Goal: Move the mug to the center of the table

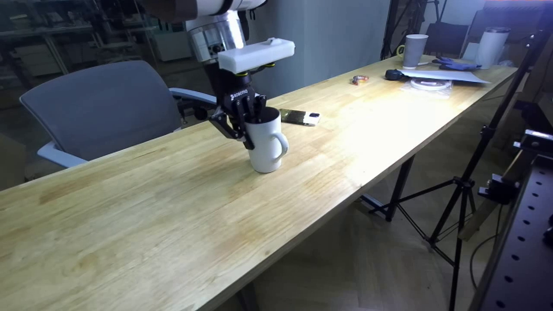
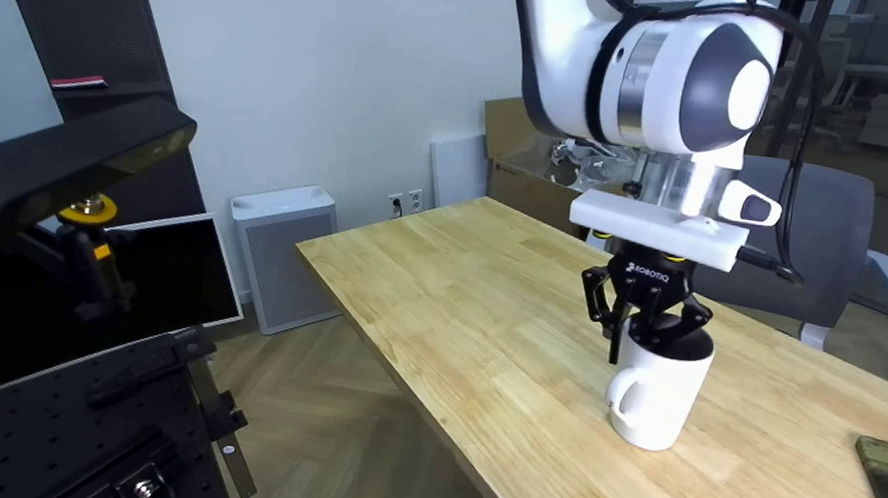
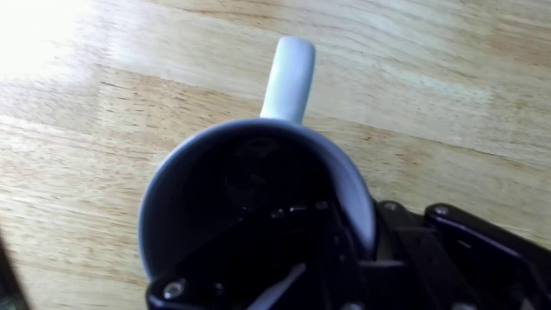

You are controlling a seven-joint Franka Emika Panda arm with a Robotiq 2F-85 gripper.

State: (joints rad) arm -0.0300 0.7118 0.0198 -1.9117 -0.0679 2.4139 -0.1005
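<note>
your gripper looks nearly closed, pinching the mug by its wall; mug upright, seemingly held just above the table. probably carry step; next, lower, set down and release.

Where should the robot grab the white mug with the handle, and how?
Probably the rim of the mug, coming from above. It opens upward and looks thin-walled, so the gripper can put one finger outside and one inside, as now. The handle sticks out on another side.
</note>
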